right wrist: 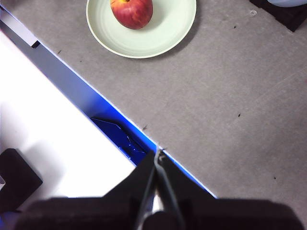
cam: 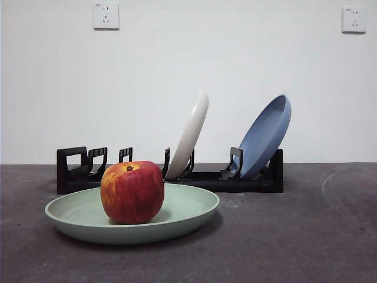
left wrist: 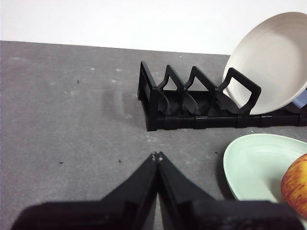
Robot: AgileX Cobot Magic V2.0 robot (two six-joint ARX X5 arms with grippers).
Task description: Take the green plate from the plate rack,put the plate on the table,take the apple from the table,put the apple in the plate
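The green plate (cam: 188,213) lies flat on the table (cam: 294,236) in front of the plate rack (cam: 206,178). The red apple (cam: 132,192) sits upright in the plate. Both also show in the left wrist view, plate (left wrist: 249,163) and apple (left wrist: 296,184), and in the right wrist view, plate (right wrist: 168,28) and apple (right wrist: 132,12). My left gripper (left wrist: 157,155) is shut and empty above bare table, near the rack's (left wrist: 192,105) end. My right gripper (right wrist: 159,152) is shut and empty over the table's edge, well away from the plate.
A cream-white plate (cam: 189,135) and a blue plate (cam: 265,137) lean in the rack's slots. The cream plate also shows in the left wrist view (left wrist: 273,62). A white surface (right wrist: 43,120) and a blue part (right wrist: 117,134) lie beyond the table edge.
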